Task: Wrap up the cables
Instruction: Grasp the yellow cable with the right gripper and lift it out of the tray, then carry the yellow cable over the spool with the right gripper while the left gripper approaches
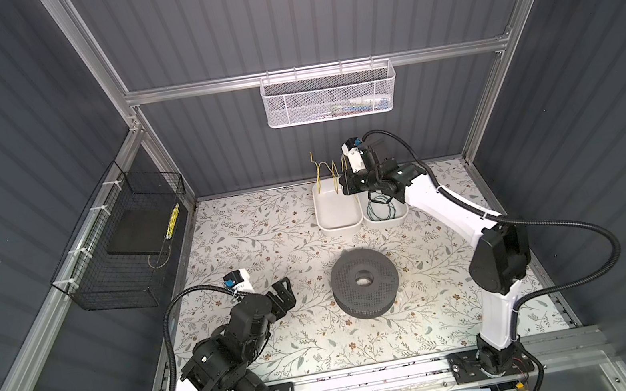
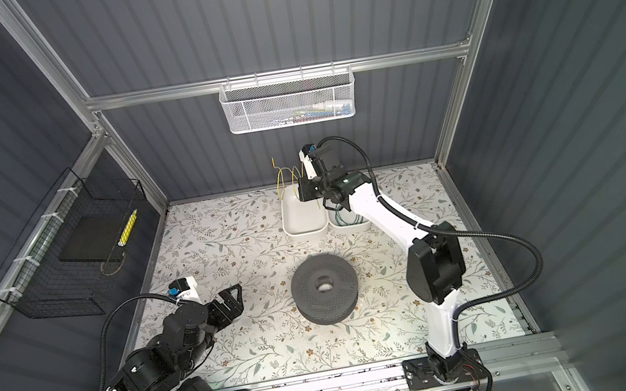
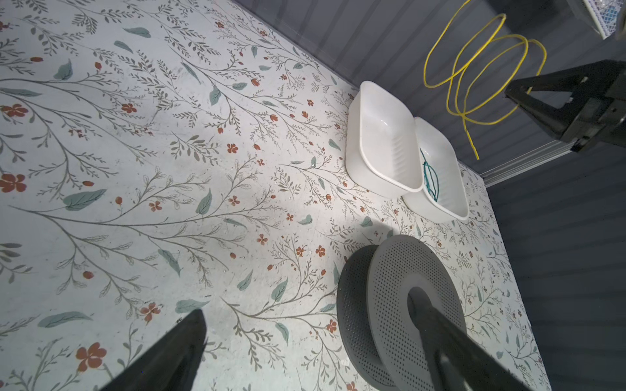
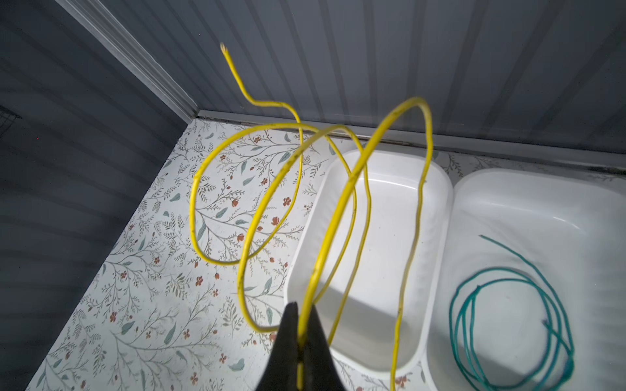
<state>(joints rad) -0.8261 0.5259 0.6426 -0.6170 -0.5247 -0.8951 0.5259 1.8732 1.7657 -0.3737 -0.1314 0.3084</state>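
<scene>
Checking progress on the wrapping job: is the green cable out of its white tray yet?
No, the green cable lies coiled inside the white tray, while the right gripper pinches only the yellow cable.

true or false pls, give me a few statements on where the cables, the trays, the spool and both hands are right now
1. The right hand is shut on the yellow cable, which is held up in the air. True.
2. The green cable is wound on the spool. False: it lies coiled in a white tray, and the spool is bare.
3. The left hand is open and empty. True.
4. The left hand touches the spool. False: both top views show a clear gap between them.
</scene>
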